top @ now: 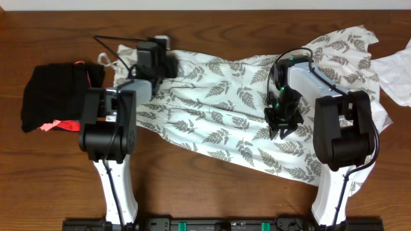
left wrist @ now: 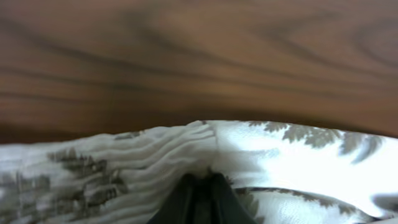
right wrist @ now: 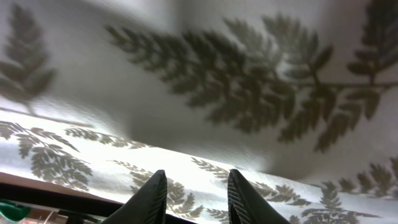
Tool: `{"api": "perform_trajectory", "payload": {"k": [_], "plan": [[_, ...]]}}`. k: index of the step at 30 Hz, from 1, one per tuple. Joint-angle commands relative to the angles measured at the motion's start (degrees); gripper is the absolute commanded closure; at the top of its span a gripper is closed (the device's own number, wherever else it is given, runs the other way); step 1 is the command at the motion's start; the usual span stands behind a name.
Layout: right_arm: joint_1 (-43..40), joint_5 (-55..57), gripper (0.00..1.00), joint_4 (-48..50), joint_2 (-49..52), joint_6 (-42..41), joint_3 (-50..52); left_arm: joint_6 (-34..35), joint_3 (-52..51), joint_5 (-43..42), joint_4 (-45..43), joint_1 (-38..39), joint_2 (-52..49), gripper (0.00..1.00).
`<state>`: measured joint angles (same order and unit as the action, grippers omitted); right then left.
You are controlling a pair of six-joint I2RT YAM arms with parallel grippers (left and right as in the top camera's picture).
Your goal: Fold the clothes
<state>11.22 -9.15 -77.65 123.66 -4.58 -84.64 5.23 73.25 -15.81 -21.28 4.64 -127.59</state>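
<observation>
Dress (top: 225,106) fabric is bunched at the tips of the left gripper (left wrist: 200,194). In the left wrist view its dark fingers are pressed together with puckered folds running into them, so it pinches the cloth at the garment's upper-left edge, close to the bare wood of the table (left wrist: 186,50). The right gripper (right wrist: 199,198) hangs low over the middle-right part of the dress, its two fingers a narrow way apart, with printed fabric showing through the gap and nothing caught between them. The dress is thin and white, covered all over in grey-green fern leaves. It lies spread aslant across the table from upper left to lower right, wrinkled, and fans wider at its right end. A thin white strap (top: 104,59) loops out at its left end. Seen from overhead, both arms cover parts of the dress, and the left gripper's tips are hidden under its own body. The left wrist view is blurred, and a shaded fold fills the top of the right wrist view. A black bundle (top: 54,96) with coral trim lies left of the dress, beside the left arm. A white cloth (top: 399,70), cut off by the frame, lies just beside its right end.
</observation>
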Motion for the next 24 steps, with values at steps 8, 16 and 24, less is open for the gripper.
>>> {"api": "perform_trajectory", "payload": {"k": [8, 16, 24], "plan": [[2.3, 1.0, 0.69, -1.6, 0.2, -1.9, 0.5, 1.3, 7.7, 3.0, 2.2, -2.4, -4.0, 0.9], [3.5, 1.4, 0.7, 0.2, 0.2, -2.3, 0.5, 1.4, 8.7, 1.2, 15.0, -2.4, -1.2, 0.92], [2.6, 4.5, 0.72, 6.2, -4.1, -0.9, -0.1, -1.6, 8.7, 2.9, 34.0, -2.3, 13.2, 0.92]]}}
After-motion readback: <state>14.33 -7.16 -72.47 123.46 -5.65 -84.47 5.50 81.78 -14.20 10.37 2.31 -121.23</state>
